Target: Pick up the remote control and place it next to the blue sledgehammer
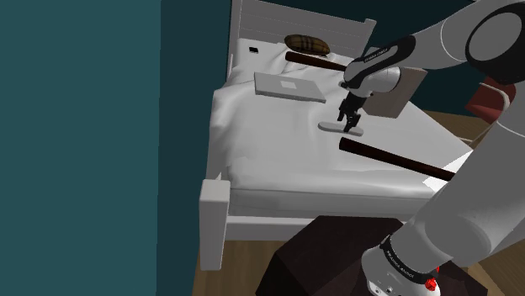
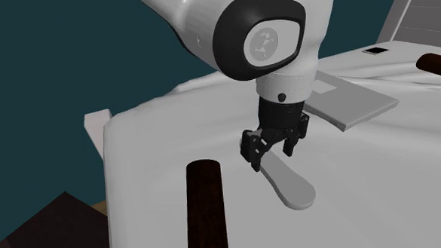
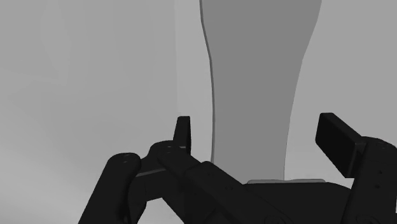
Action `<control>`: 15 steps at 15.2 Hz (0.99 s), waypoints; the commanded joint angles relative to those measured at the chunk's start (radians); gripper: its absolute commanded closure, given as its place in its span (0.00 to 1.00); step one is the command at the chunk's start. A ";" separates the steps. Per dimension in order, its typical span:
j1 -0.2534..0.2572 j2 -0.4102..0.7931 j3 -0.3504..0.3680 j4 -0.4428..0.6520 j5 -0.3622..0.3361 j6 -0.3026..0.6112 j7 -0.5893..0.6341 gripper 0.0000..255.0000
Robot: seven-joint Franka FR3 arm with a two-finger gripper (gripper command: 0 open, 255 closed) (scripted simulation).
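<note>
**A:** Which step are you on?

**B:** The grasp. Your gripper (image 2: 273,155) hangs low over the remote (image 2: 290,186), which lies flat about mid-bed (image 1: 278,143). The 2 fingers are spread wide, 1 on each side, and neither seems to touch it.

**A:** Which way does it run?

**B:** The long axis looks crosswise on the bed. It passes straight out between the fingers, broad end ahead of them.

**A:** And your next move?

**B:** Sink a little, close across the narrow width, then lift.

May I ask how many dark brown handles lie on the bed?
2: one handle by the headboard, the other handle nearer the stand; the arm may hide more.
</note>
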 commanded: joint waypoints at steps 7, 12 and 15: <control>0.011 -0.067 -0.007 0.039 -0.052 -0.094 0.037 0.00; 0.012 -0.083 -0.007 0.051 -0.063 -0.119 0.045 0.00; 0.012 -0.083 -0.007 0.051 -0.063 -0.119 0.045 0.00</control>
